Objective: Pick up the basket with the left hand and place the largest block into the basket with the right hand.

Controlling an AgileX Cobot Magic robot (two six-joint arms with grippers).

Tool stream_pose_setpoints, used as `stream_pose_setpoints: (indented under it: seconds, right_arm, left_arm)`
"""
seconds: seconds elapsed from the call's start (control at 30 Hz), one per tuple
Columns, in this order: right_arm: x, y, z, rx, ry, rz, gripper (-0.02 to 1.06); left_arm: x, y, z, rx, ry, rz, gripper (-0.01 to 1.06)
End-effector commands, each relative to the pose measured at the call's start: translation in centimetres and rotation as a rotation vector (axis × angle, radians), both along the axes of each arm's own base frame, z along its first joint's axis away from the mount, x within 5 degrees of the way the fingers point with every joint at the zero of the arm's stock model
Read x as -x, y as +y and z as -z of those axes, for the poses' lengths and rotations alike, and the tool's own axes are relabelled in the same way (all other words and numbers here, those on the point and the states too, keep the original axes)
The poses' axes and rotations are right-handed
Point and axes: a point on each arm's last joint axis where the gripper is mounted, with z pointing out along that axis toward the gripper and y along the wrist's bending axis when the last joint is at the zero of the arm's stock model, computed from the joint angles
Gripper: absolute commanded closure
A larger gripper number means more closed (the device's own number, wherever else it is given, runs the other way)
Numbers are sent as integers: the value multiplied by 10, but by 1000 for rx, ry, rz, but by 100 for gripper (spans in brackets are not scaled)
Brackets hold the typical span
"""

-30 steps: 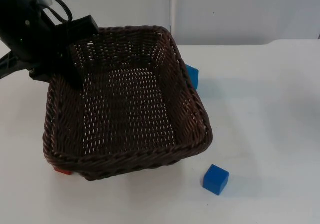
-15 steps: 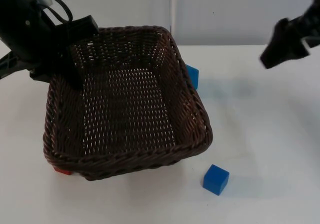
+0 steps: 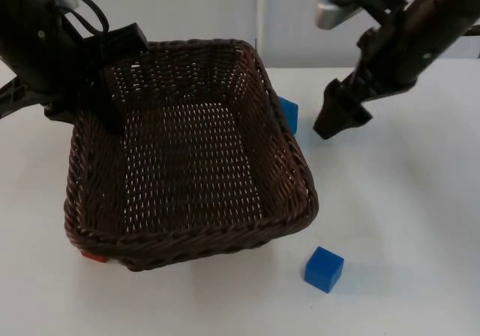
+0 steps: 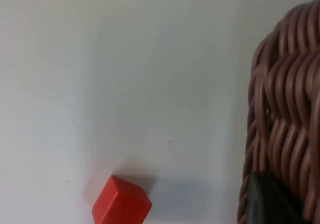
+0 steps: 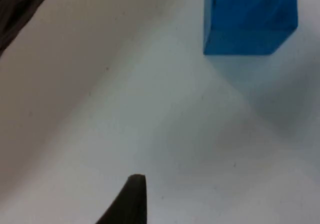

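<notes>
A dark brown wicker basket [image 3: 187, 231] hangs tilted over the left half of the table, its woven rim [image 4: 285, 129] close up in the left wrist view. My left gripper [image 3: 103, 112] is shut on its far left rim. A blue block [image 3: 289, 114] stands on the table right behind the basket's right wall, partly hidden by it; the right wrist view has this blue block [image 5: 250, 16] close ahead. My right gripper [image 3: 328, 126] hovers just right of that block, apart from it.
A smaller blue block [image 3: 324, 268] lies near the front edge, right of the basket. A red block [image 3: 94, 256] peeks out under the basket's front left corner, and the same red block [image 4: 121, 204] lies on bare table below the rim. Grey wall [image 3: 360, 13] behind.
The right arm has swung in from the upper right and come down to the left, close to the blue block behind the basket. The basket and left arm have stayed put.
</notes>
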Motion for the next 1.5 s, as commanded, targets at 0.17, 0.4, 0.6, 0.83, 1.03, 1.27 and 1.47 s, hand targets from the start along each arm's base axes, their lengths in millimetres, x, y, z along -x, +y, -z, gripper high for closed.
stream_pose_setpoints:
  seconds: [0.17,0.4,0.6,0.83,1.03,1.27,1.47]
  right_arm:
    - [-21,15,13,-42,-57,-66,0]
    - [-40,27,37,-109,-97,-81,2]
    - [-54,32,54,-118,-103,-74,2]
    - [-60,49,67,-131,-123,-103,2]
    - [-61,62,79,-128,-152,-107,2]
    - [-63,65,83,-145,-168,-76,2]
    - [-64,65,82,-143,-173,-77,26]
  left_arm:
    - [0,-1,-8,16,-19,-15,105]
    - [0,-1,-8,16,-19,-15,105]
    - [0,-1,-8,16,-19,-15,105]
    - [0,-1,-9,18,-20,-17,105]
    - [0,-1,-9,18,-20,-17,105]
    - [0,-1,-8,16,-20,-16,105]
    - [0,-1,-8,15,-20,-15,105]
